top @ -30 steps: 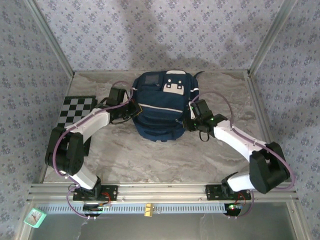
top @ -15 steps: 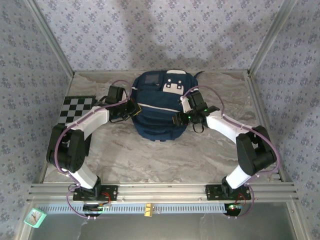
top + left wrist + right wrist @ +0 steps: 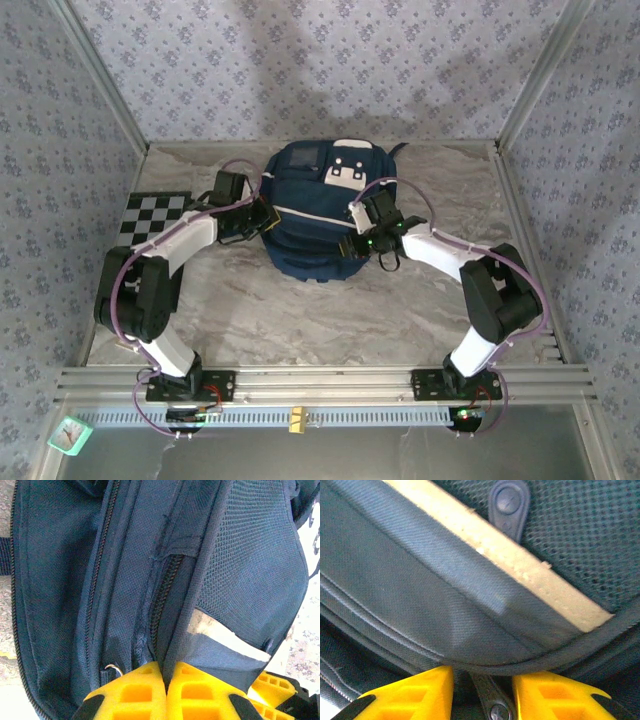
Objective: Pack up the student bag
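TABLETOP PACKING RIG: The student bag (image 3: 318,215) lies flat on the marble-look table (image 3: 300,320), toward 12 o'clock from the arm bases, w/ a gripper at each flank. At the bag's 9 o'clock the left gripper (image 3: 165,672) has its yellow fingers pressed together w/ a fold of navy fabric nipped between them, right beside a zip (image 3: 162,595); prob. an anchor, holding the cloth taut so the zip can run. At approx. 4 o'clock the right gripper (image 3: 482,680) noses in under the white trim (image 3: 510,555), jaws part-open w/ a gap, a dark zip pull (image 3: 495,707) sitting between them but not clamped as far as can be seen. Judged step: opening a compartment before anything goes in. A checkerboard (image 3: 152,220) lies at the table's 9 o'clock edge.
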